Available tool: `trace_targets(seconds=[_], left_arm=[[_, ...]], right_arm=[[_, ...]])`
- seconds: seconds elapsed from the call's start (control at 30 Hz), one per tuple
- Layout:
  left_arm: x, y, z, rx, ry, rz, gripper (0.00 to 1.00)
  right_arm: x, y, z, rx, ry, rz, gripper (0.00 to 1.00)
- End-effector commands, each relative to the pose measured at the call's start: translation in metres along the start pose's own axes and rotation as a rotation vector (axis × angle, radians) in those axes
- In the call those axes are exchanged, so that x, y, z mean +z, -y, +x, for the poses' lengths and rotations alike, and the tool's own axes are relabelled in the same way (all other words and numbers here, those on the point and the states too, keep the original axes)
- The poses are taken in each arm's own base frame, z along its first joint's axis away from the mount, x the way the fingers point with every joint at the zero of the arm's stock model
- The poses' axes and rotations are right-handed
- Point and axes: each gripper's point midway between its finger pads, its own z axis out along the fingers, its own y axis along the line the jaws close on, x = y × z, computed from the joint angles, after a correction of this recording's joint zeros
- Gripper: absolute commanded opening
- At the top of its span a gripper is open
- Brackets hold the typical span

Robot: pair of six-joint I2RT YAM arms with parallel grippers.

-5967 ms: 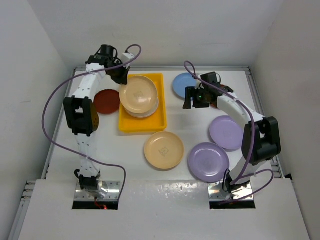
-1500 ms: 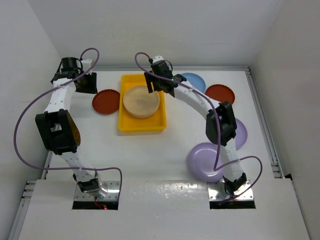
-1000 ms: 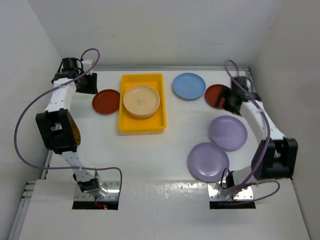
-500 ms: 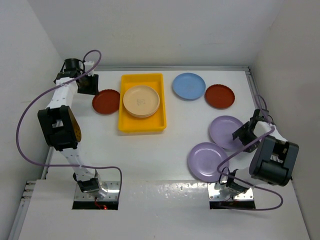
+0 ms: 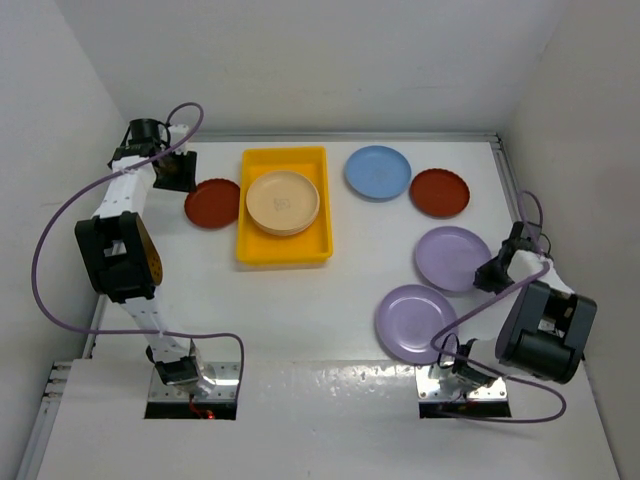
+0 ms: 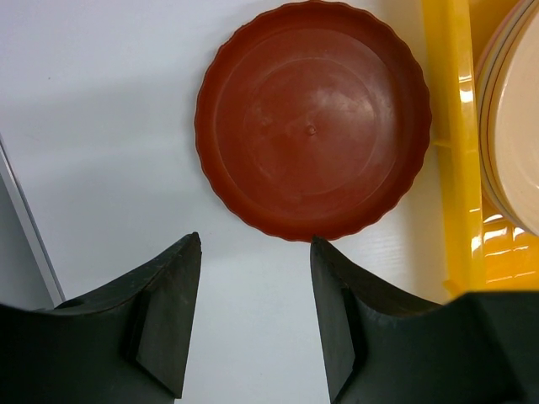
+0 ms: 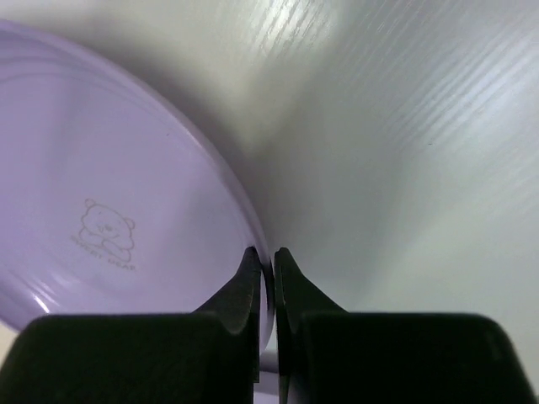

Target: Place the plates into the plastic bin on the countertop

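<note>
The yellow plastic bin [image 5: 255, 248] sits on the white countertop [image 5: 350, 270] and holds a stack of plates with a tan plate [image 5: 283, 200] on top. My left gripper [image 5: 176, 170] is open just left of a dark red plate [image 5: 212, 203]. In the left wrist view that dark red plate [image 6: 313, 118] lies just beyond my open gripper [image 6: 255, 246], untouched. My right gripper [image 5: 492, 273] is shut on the right rim of a lilac plate [image 5: 450, 258]. The right wrist view shows the lilac plate's [image 7: 101, 210] edge pinched in that gripper [image 7: 265, 257].
A light blue plate [image 5: 377, 171] and a second dark red plate [image 5: 440, 192] lie at the back right. Another lilac plate [image 5: 416, 323] lies near the right arm's base. The bin's rim [image 6: 450, 126] runs right of the left dark red plate. Metal rails edge the countertop.
The right arm swung from the back right down to the upper lilac plate, and its jaws closed on the plate's right rim. The left arm has moved left from the bin, and its gripper has opened.
</note>
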Motion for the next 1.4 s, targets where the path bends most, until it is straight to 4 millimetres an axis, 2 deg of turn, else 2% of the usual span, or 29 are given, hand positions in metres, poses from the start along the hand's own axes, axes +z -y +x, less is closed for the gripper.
trace_targets(seconds=[0.0, 0.1, 0.17, 0.23, 0.27, 0.3, 0.33, 0.37, 0.4, 0.43, 0.47, 0.5, 0.53, 0.57, 0.6, 0.63, 0.67, 0.7, 0.73, 0.77, 0.8, 0.83, 0.87, 0.9, 0.93, 1.0, 1.13, 1.3, 1.37], left_arm=[[-0.019, 0.000, -0.022, 0.028, 0.071, -0.022, 0.57], [-0.017, -0.001, -0.024, 0.037, 0.073, -0.023, 0.57], [-0.015, -0.002, -0.025, 0.037, 0.071, -0.022, 0.57], [-0.017, -0.003, -0.030, 0.039, 0.083, -0.026, 0.57], [-0.017, -0.003, -0.030, 0.039, 0.083, -0.026, 0.57], [-0.016, -0.004, -0.032, 0.040, 0.084, -0.026, 0.57], [-0.016, -0.004, -0.032, 0.040, 0.084, -0.026, 0.57], [-0.016, -0.004, -0.032, 0.040, 0.084, -0.026, 0.57], [-0.016, -0.004, -0.032, 0.040, 0.084, -0.026, 0.57], [-0.016, -0.006, -0.031, 0.039, 0.081, -0.036, 0.57], [-0.016, -0.006, -0.031, 0.039, 0.081, -0.036, 0.57], [-0.016, -0.007, -0.031, 0.039, 0.079, -0.045, 0.57], [-0.016, -0.007, -0.031, 0.039, 0.079, -0.045, 0.57], [-0.020, -0.009, -0.032, 0.040, 0.085, -0.056, 0.57], [-0.020, -0.009, -0.032, 0.040, 0.085, -0.057, 0.57], [-0.018, -0.008, -0.029, 0.038, 0.076, -0.054, 0.57], [-0.022, -0.008, -0.031, 0.040, 0.086, -0.057, 0.57], [-0.022, -0.009, -0.031, 0.040, 0.084, -0.066, 0.57], [-0.021, -0.013, -0.026, 0.040, 0.074, -0.070, 0.57], [-0.024, -0.012, -0.025, 0.041, 0.076, -0.070, 0.57], [-0.027, -0.012, -0.028, 0.042, 0.084, -0.073, 0.57], [-0.026, -0.018, -0.021, 0.045, 0.069, -0.086, 0.57], [-0.028, -0.017, -0.018, 0.044, 0.066, -0.085, 0.57], [-0.028, -0.017, -0.018, 0.053, 0.066, -0.085, 0.57], [-0.027, -0.022, -0.013, 0.043, 0.052, -0.098, 0.57], [-0.025, -0.022, -0.008, 0.041, 0.042, -0.094, 0.57], [-0.027, -0.023, -0.005, 0.034, 0.042, -0.089, 0.57], [-0.027, -0.023, -0.005, 0.034, 0.042, -0.089, 0.57], [-0.027, -0.023, -0.005, 0.034, 0.042, -0.089, 0.57]], right_arm=[[-0.020, 0.010, -0.024, -0.053, 0.149, 0.045, 0.00], [-0.049, -0.016, -0.045, -0.117, 0.265, -0.011, 0.00], [-0.087, -0.037, -0.071, -0.131, 0.420, -0.056, 0.00], [-0.130, -0.077, -0.087, -0.167, 0.516, -0.154, 0.00], [-0.138, -0.080, -0.094, -0.173, 0.556, -0.128, 0.00], [-0.171, -0.102, -0.111, -0.164, 0.623, -0.183, 0.00], [-0.178, -0.125, -0.099, -0.226, 0.625, -0.217, 0.00], [-0.184, -0.137, -0.098, -0.252, 0.639, -0.228, 0.00], [-0.206, -0.155, -0.106, -0.259, 0.688, -0.270, 0.00], [-0.220, -0.189, -0.086, -0.321, 0.693, -0.372, 0.00], [-0.211, -0.207, -0.077, -0.369, 0.669, -0.385, 0.00], [-0.219, -0.226, -0.071, -0.395, 0.664, -0.433, 0.00], [-0.224, -0.261, -0.044, -0.471, 0.640, -0.505, 0.00], [-0.218, -0.285, -0.035, -0.504, 0.617, -0.527, 0.00], [-0.239, -0.320, 0.002, -0.608, 0.575, -0.668, 0.00], [-0.216, -0.342, 0.021, -0.656, 0.521, -0.673, 0.00], [-0.209, -0.371, 0.042, -0.706, 0.451, -0.730, 0.00], [-0.207, -0.400, 0.072, -0.775, 0.387, -0.776, 0.00], [-0.227, -0.422, 0.076, -0.791, 0.388, -0.820, 0.00], [-0.164, -0.436, 0.107, -0.861, 0.287, -0.741, 0.00], [-0.158, -0.442, 0.128, -0.914, 0.234, -0.744, 0.00], [-0.202, -0.475, 0.127, -0.902, 0.258, -0.862, 0.00], [-0.147, -0.481, 0.148, -0.938, 0.185, -0.798, 0.00], [-0.146, -0.487, 0.161, -0.945, 0.155, -0.813, 0.00], [-0.164, -0.504, 0.158, -0.926, 0.187, -0.866, 0.00], [-0.142, -0.507, 0.169, -0.915, 0.171, -0.858, 0.00], [-0.113, -0.502, 0.192, -0.911, 0.115, -0.867, 0.00], [-0.106, -0.489, 0.222, -1.012, 0.069, -0.828, 0.00], [-0.090, -0.474, 0.226, -1.020, 0.052, -0.782, 0.00]])
